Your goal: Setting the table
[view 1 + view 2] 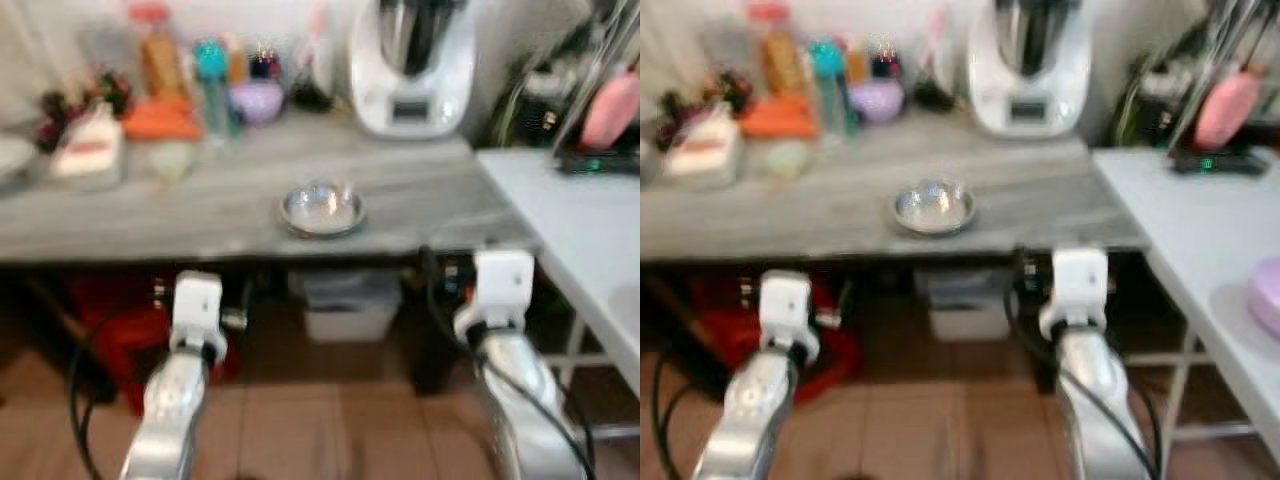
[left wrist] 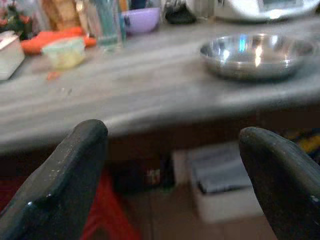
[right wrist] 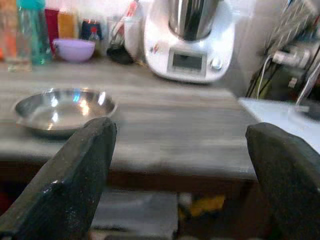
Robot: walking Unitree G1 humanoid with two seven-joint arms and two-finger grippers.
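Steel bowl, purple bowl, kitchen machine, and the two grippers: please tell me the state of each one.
Steel bowl: upright, empty, alone near the front of the grey counter.
Purple bowl: upright at the back; contents hidden.
Kitchen machine: upright on the counter, jug in place.
Left gripper: open, empty, below the counter edge.
Right gripper: open, empty, below the counter edge.

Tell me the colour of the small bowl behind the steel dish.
Purple bowl, clearest in the right wrist view.

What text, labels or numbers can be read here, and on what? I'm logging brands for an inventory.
None can be read.
White kitchen machine: its grey display panel is blurred, no characters legible.
White box: a red band, too blurred to read.
Bottles: labels too blurred.
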